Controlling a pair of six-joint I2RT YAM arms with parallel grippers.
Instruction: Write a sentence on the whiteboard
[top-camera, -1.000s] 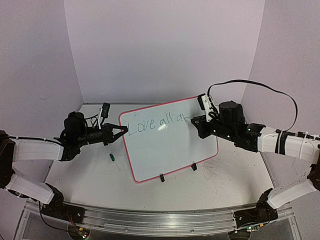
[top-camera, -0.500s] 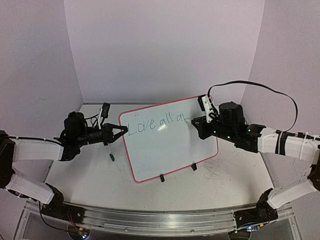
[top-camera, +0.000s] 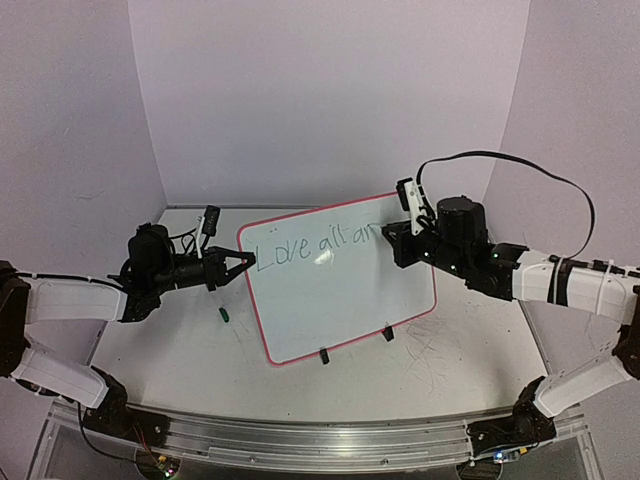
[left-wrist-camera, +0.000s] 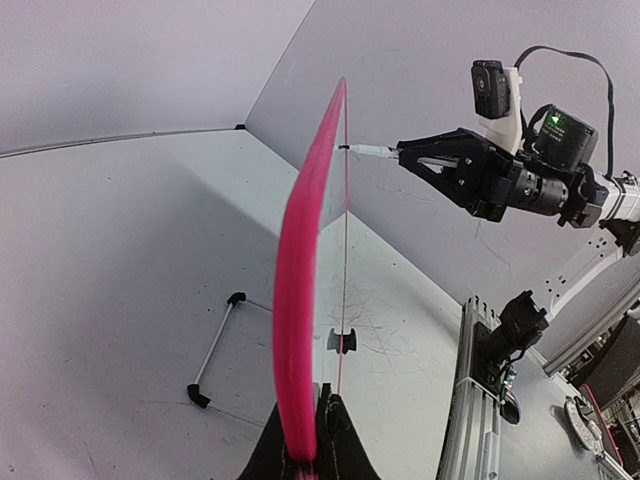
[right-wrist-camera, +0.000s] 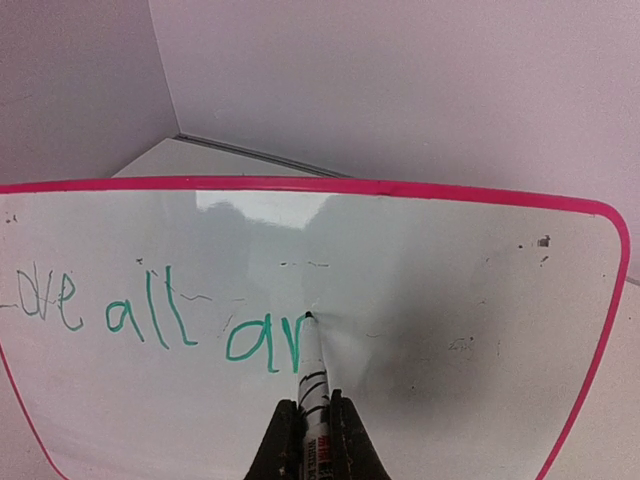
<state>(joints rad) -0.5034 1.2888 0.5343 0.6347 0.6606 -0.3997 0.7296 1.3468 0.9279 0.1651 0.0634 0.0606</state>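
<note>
The whiteboard (top-camera: 340, 300) stands tilted up on the bench (top-camera: 170, 360), between the two arms and turned a little so its right end lies farther back. At its left edge the left arm (top-camera: 75, 298) reaches in level, and the left jaws are shut tight on the board's pink rim; the left wrist view shows the board edge-on, rising straight out of that grip. Two black clips (top-camera: 323, 355) sit on the board's lower edge, and it seems to rest on them, though the contact with the bench is hard to make out. Across the upper part of the board the sentence (right-wrist-camera: 160, 320) runs in green and reads "Love all ar". At the board's upper right the right arm (top-camera: 560, 282) comes in, its jaws closed on a marker (right-wrist-camera: 313, 375) whose tip touches the board at the top of the "r". A small green cap (top-camera: 224, 314) lies on the bench just left of the board's lower left corner. Behind the board a thin rod (left-wrist-camera: 215, 345) with black ends lies flat.
</note>
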